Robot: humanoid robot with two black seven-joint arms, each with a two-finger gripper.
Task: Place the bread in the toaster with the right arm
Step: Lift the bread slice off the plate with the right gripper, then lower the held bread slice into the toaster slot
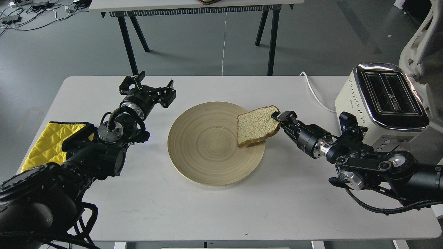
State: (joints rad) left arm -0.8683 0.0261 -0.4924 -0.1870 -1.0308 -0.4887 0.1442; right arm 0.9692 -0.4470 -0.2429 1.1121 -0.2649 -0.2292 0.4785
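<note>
The bread, a pale tan slice with a brown crust, is tilted up over the right side of the round wooden plate. My right gripper is shut on its right edge and holds that edge raised; the lower corner still looks close to the plate. The cream-white toaster with its chrome top and two empty slots stands at the right table edge, right of the gripper. My left gripper is open and empty, left of the plate.
The white table carries the plate in the middle. A yellow quilted cloth lies at the left under my left arm. The toaster's white cord runs across the table behind. Another table's black legs stand beyond.
</note>
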